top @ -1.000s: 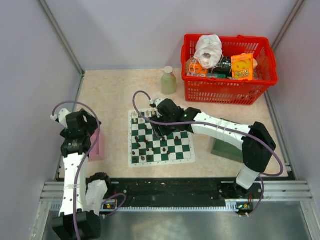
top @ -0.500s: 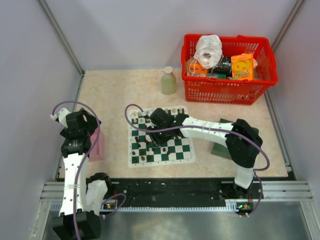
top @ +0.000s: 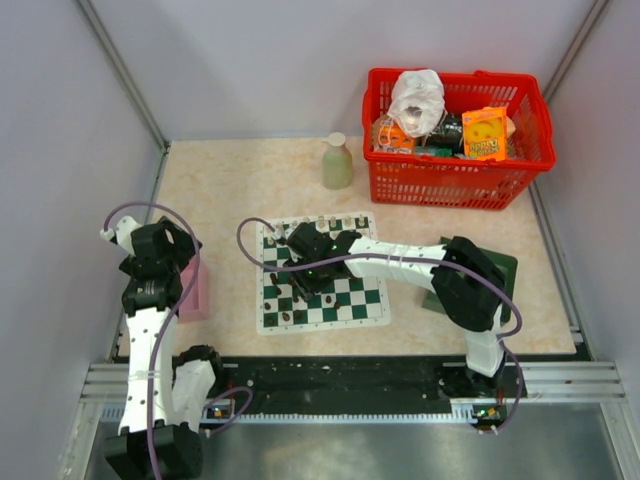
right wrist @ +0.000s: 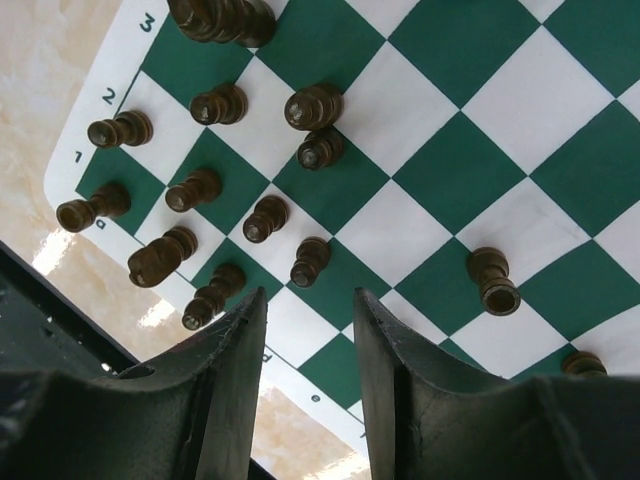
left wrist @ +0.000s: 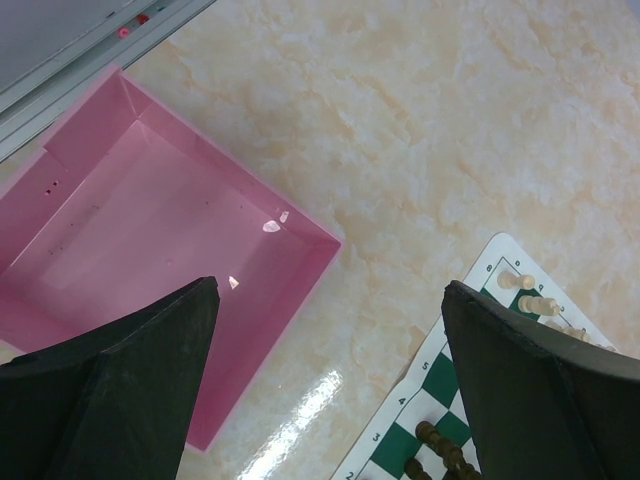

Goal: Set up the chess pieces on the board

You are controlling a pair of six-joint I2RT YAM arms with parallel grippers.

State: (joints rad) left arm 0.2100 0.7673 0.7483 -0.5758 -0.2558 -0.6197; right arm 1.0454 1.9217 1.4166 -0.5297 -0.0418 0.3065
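Observation:
The board (top: pixel 372 300) lies in the middle of the table. Pale chess pieces (top: pixel 330 222) line its far edge and dark ones (top: pixel 285 316) crowd its near-left corner. My right gripper (top: pixel 305 277) hovers over the board's left half. In the right wrist view its jaws (right wrist: pixel 308 300) stand partly apart with only bare squares (right wrist: pixel 450 170) between them. Several dark pieces (right wrist: pixel 313 106) stand just beyond the fingertips, and a lone one (right wrist: pixel 494 280) stands to the right. My left gripper (left wrist: pixel 330 290) hangs wide open and empty beside the board's left edge (left wrist: pixel 400 440).
A pink tray (left wrist: pixel 130 200) lies under the left gripper, at the table's left edge (top: pixel 195 290). A red basket (top: pixel 455 180) of packets stands at the back right, with a pale bottle (top: pixel 337 162) beside it. A dark green tray (top: pixel 500 268) lies right of the board under the right arm.
The right arm has come down closer to the board and slightly toward its near side, and its jaws have narrowed. The left arm has not moved.

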